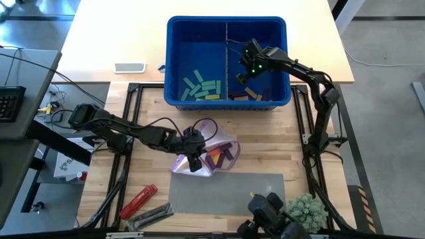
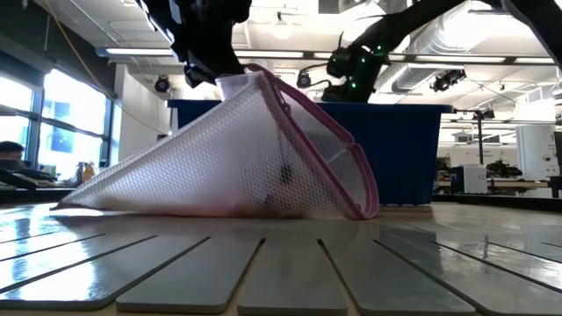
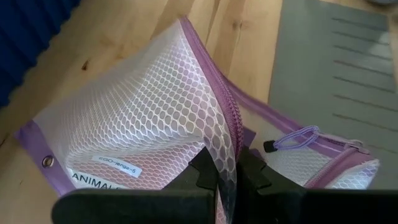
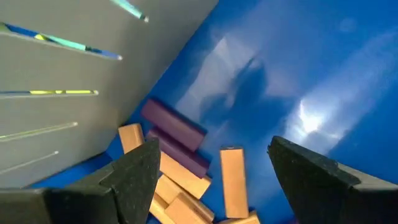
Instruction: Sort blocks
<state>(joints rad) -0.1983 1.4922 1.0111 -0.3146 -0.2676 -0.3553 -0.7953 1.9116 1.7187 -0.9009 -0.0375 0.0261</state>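
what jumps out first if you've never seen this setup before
The big blue bin at the table's far side, split by a divider: teal and lime blocks in its left half, tan and purple ones in its right. The right end effector hangs open over that right half. Nearer the front, the left end effector pinches a white-and-purple mesh pouch by its zipper edge.

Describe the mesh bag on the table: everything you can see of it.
The mesh bag is a white netted pouch with purple trim, a zipper, a corner eyelet and a printed label. It rests on the wooden table, partly on the grey mat, in front of the blue bin. The left gripper pinches its zippered edge and lifts it into a tent. Coloured blocks show at its mouth.
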